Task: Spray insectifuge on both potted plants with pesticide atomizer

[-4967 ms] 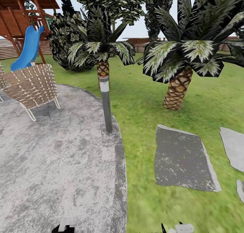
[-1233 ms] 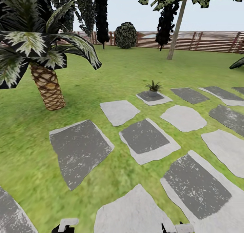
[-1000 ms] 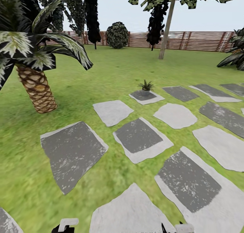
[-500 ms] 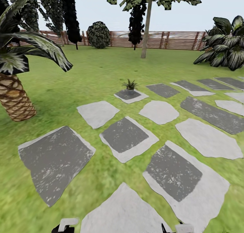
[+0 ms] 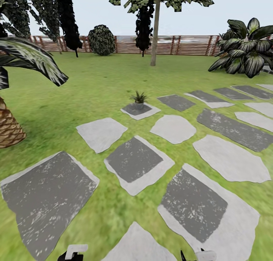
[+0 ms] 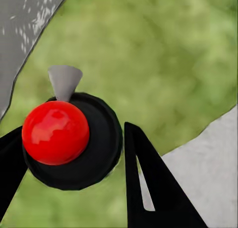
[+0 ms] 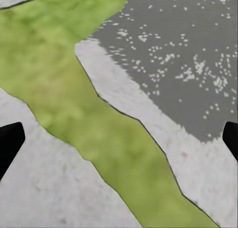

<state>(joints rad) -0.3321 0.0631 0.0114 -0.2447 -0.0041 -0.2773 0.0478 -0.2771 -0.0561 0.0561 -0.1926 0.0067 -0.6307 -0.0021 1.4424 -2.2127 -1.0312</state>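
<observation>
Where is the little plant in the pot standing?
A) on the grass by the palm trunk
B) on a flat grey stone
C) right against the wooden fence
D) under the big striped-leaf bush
B: in the head view the potted plant stands on the far part of a grey stepping stone out on the lawn, well apart from the fence.

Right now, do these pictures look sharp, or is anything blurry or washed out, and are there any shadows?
Head view: flat, even light; the potted plant casts no clear shadow on its stepping stone, and the near grass is smeared. Left wrist view: the red ball carries a soft glossy highlight over blurred lawn. Right wrist view: grass soft, stone edges crisp.
</observation>
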